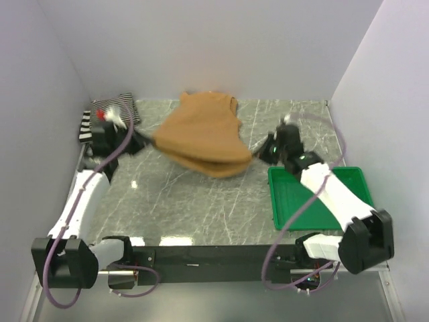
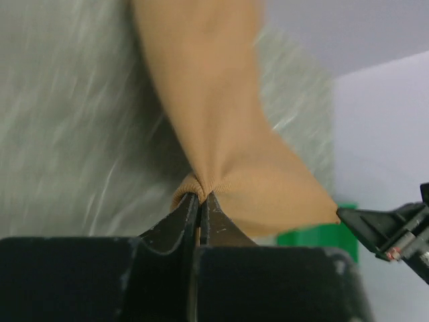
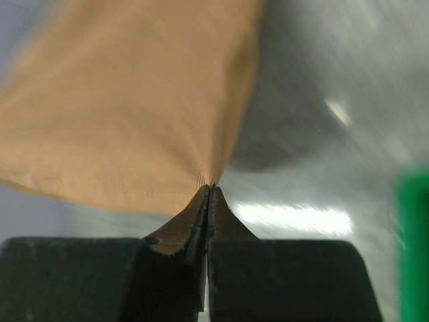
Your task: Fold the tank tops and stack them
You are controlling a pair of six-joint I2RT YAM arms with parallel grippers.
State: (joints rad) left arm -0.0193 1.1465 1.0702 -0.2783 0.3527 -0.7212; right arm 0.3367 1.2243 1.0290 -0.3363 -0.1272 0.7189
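Note:
The plain tan-brown tank top (image 1: 204,134) hangs stretched between both grippers above the marble table, its far end trailing on the table at the back. My left gripper (image 1: 149,142) is shut on its left corner; in the left wrist view the cloth (image 2: 228,134) bunches at the closed tips (image 2: 200,194). On the other side, my right gripper (image 1: 258,153) is shut on the right corner, with the fabric (image 3: 134,114) fanning out from its tips (image 3: 209,188). A black-and-white striped tank top (image 1: 110,114) lies at the back left, partly hidden by the left arm.
A green plastic tray (image 1: 318,194) sits on the right of the table, under the right arm. White walls close in the back and both sides. The grey marble tabletop (image 1: 181,208) lies below the hanging cloth.

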